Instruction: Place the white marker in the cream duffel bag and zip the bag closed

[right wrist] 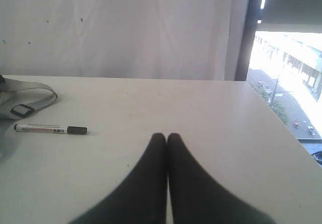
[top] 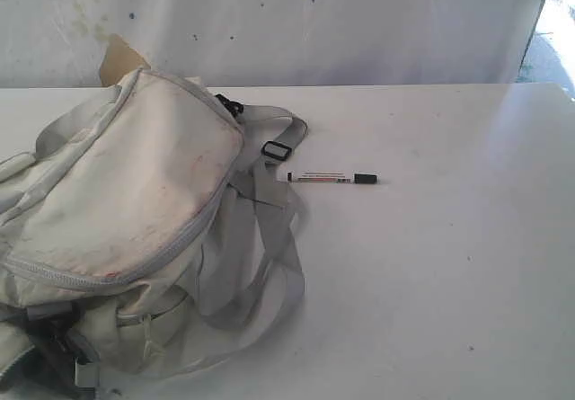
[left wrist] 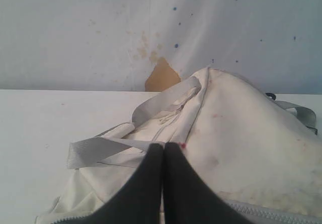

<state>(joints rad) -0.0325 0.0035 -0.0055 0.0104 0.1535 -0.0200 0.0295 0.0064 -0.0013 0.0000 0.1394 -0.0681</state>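
The cream duffel bag [top: 126,211] lies on the left of the white table, stained pink, its grey straps [top: 269,265] spilling to the right. Its top zipper [top: 171,252] looks closed along the visible edge. The white marker [top: 331,178] lies flat on the table just right of the bag's black buckle [top: 277,150], black cap pointing right. Neither gripper shows in the exterior view. In the left wrist view my left gripper [left wrist: 163,144] is shut and empty, held back in front of the cream duffel bag [left wrist: 241,138]. My right gripper [right wrist: 166,135] is shut and empty over bare table, with the white marker [right wrist: 49,129] off to one side.
A brown cardboard corner [top: 119,57] pokes up behind the bag against the stained white backdrop. The table's [top: 431,283] right edge [right wrist: 282,128] drops off beside a bright window.
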